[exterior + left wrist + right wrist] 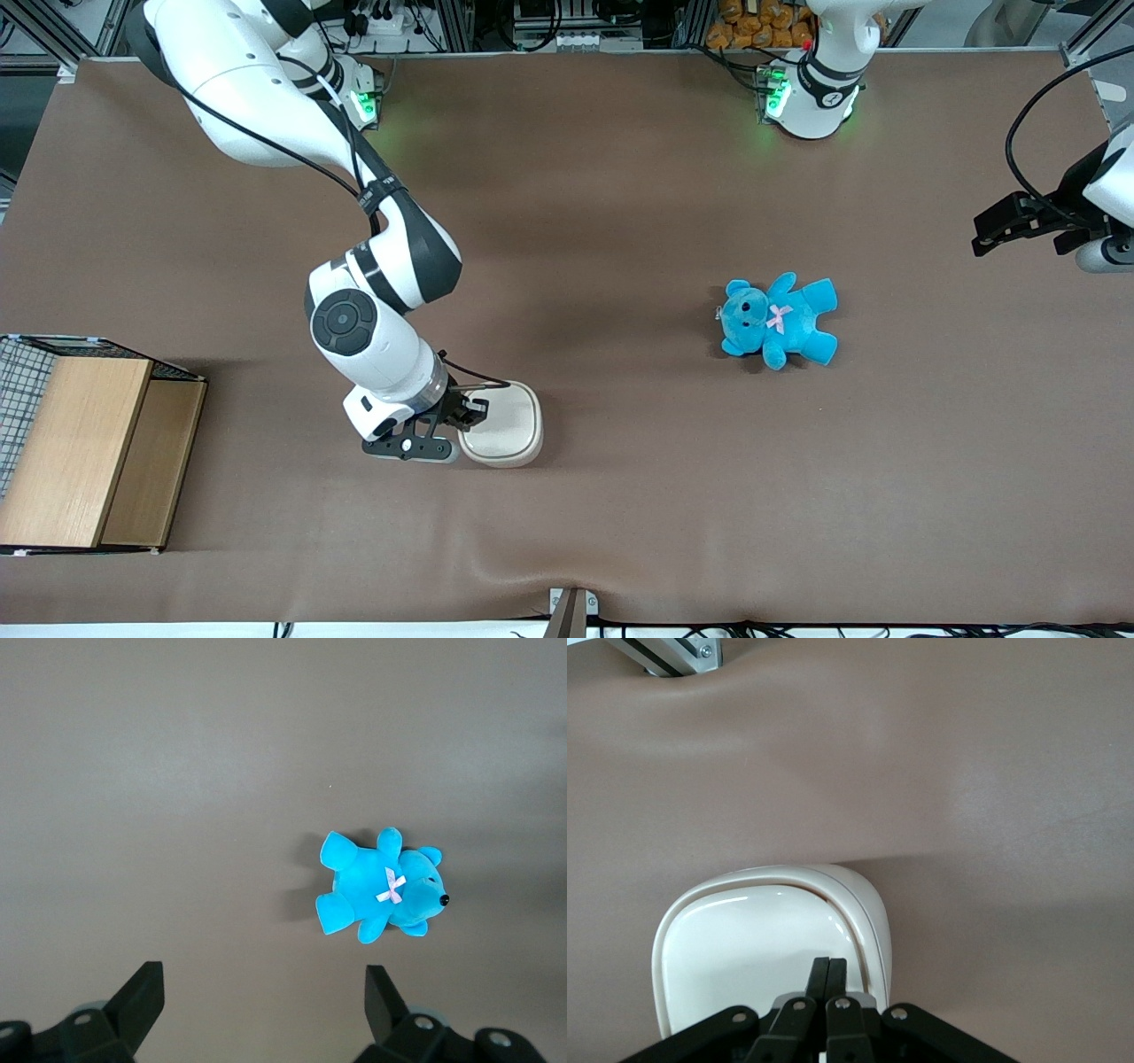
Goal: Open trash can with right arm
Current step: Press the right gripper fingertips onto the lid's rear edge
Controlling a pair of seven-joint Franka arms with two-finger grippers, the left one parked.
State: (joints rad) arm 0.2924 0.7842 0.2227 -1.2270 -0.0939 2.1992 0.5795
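You have not opened the trash can (507, 425) yet: its flat lid (757, 952) lies down flush inside the rim, and none of the inside shows. The bin stands on the brown surface (620, 221) toward the working arm's end, between the wooden box (75, 447) and the blue teddy bear (780, 319), well apart from both and nearer the front camera than the teddy.

What you have achieved is the approach. Your gripper (827, 979) sits over the lid's edge on the side facing the wooden box, and in the wrist view the jaws are pressed together with no gap and nothing between them, their tips on or just above the lid; you cannot tell from these views whether they touch it. The right arm (381, 292) reaches from its base down across the surface, elbow bent, wrist lowered beside the bin with the gripper angled in toward it.

By my reading, what remains is the whole opening: catching the lid's edge and swinging it up on its hinge
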